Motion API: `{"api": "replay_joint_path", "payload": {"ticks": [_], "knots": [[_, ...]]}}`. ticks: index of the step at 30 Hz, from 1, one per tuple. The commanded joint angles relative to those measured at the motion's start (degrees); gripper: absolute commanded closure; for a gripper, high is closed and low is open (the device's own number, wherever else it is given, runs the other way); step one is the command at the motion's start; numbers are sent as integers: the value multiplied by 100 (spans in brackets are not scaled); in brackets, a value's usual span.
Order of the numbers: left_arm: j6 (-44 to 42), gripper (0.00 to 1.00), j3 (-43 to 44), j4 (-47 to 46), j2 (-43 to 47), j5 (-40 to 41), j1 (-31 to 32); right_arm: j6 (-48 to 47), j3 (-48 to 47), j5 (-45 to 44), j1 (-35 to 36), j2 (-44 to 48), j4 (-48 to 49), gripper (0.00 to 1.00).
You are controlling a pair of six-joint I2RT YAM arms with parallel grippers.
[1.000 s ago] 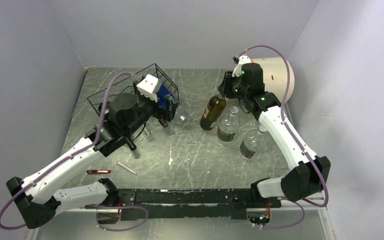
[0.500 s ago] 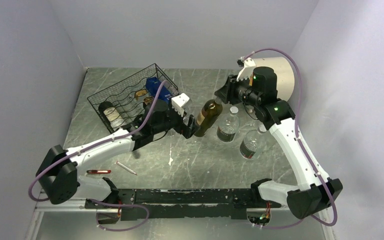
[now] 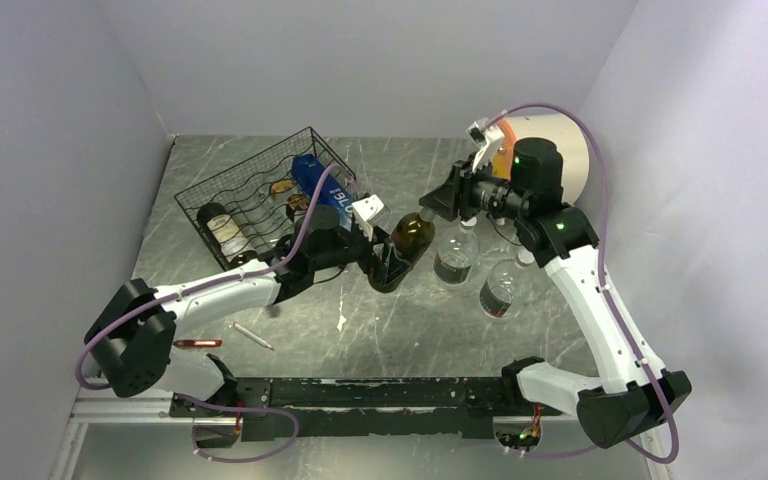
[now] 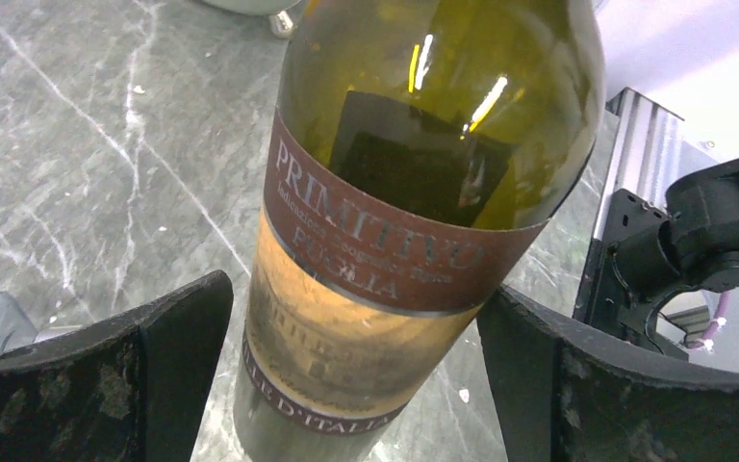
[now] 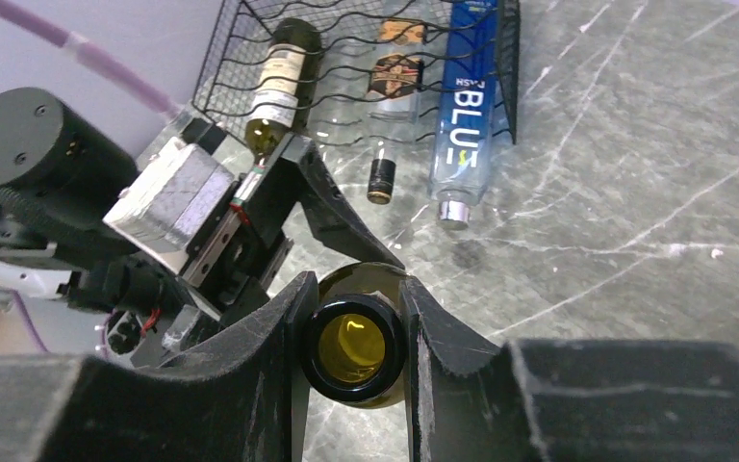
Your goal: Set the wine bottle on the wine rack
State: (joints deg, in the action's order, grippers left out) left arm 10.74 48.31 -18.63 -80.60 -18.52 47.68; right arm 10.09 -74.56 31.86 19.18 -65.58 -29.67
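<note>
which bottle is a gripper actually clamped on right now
The olive-green wine bottle: the right gripper is shut on its neck. The two clear bottles stand free; the rest lie in the wine rack.

The wine bottle (image 4: 394, 192) is olive-green glass; its label has a maroon-brown band with silver lettering over a cream-orange panel. The desk (image 3: 360, 320) is grey-green stone, veined in white. The wine rack (image 3: 245, 185) is black wire in wavy lines. Inside it lies a blue bottle (image 5: 467, 106) with white lettering and a silver cap, beside a dark bottle (image 5: 284, 67) with a cream label. The left gripper (image 4: 354, 289) and right gripper (image 5: 356, 308) are matt black, scuffed grey. Two clear bottles (image 3: 457, 250) carry dark labels and white caps. A red pen (image 3: 197, 343) lies near the desk's near left corner.
</note>
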Motion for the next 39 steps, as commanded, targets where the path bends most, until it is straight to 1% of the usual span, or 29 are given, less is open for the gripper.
{"api": "replay_joint_path", "payload": {"ticks": [1, 6, 11, 17, 22, 25, 27, 28, 30, 31, 32, 33, 35, 37, 39], "knots": [[34, 1, -97, -587, 45, -269, 9, 43, 21, 874, -12, 328, 604, 100], [-31, 1, -278, -871, 186, -505, 15, -28, 71, 1417, -19, 343, 675, 100], [-292, 1, -612, -1364, 504, -989, 10, -140, 91, 1866, -18, 369, 715, 100], [-502, 1, -701, -1444, 658, -1654, 6, -179, 197, 2510, -16, 484, 916, 100], [-598, 10, -721, -1687, 707, -2187, 4, -251, 317, 2945, -6, 654, 1041, 100], [-635, 20, -642, -1759, 684, -2418, 5, -267, 326, 2999, -7, 688, 1020, 100], [-720, 30, -520, -1665, 633, -2527, 10, -308, 307, 2971, -11, 704, 934, 100], [-762, 38, -447, -1591, 597, -2575, 5, -323, 296, 2956, -7, 705, 890, 99], [-859, 58, -309, -1441, 534, -2696, 5, -343, 275, 2920, -5, 713, 828, 92], [-922, 69, -246, -1370, 512, -2757, 6, -360, 267, 2896, -8, 718, 786, 85], [-1007, 87, -201, -1317, 490, -2826, 12, -406, 264, 2859, -10, 734, 739, 76], [-1123, 92, -160, -1265, 478, -2868, 9, -430, 282, 2775, -10, 776, 726, 68], [-1269, 93, -168, -1264, 504, -2777, 12, -385, 361, 2540, -10, 889, 813, 57], [-1544, 93, -194, -1213, 608, -2601, 9, -378, 380, 2250, -9, 993, 790, 42], [-1901, 93, -192, -1108, 711, -2389, -3, -404, 324, 1983, -9, 1065, 686, 34]]}}
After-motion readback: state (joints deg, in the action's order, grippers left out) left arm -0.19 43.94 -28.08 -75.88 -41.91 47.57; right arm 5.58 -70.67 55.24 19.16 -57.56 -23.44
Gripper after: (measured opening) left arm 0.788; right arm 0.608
